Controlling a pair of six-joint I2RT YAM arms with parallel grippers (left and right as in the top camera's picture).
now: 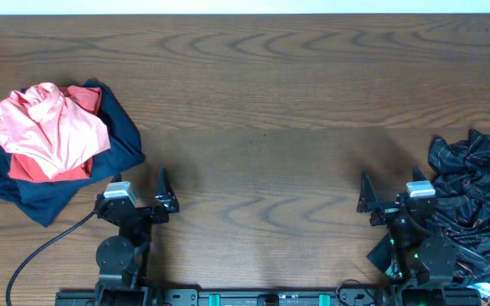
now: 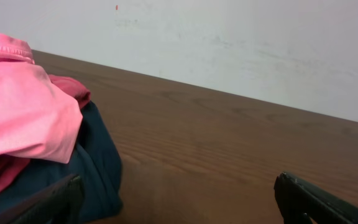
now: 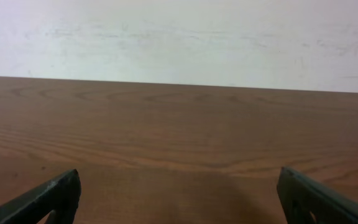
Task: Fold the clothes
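— Where is the black jersey (image 1: 475, 191)?
— Crumpled in a heap at the right edge of the wooden table (image 1: 262, 102), just beside the right arm. Part of it runs out of the overhead view, and fine orange lines show on the cloth.
— Is either pincer on it?
— No. The right gripper (image 3: 179, 183) has its jaws spread wide over bare wood, with nothing between them. The left gripper (image 2: 179, 186) stands just as wide and is empty too.
— What's on the left side?
— A pile with a salmon-pink garment (image 1: 54, 127) on top, a red garment (image 1: 32, 168) under it and a navy garment (image 1: 117, 140) at the bottom. It lies close to the left gripper and well apart from the jersey
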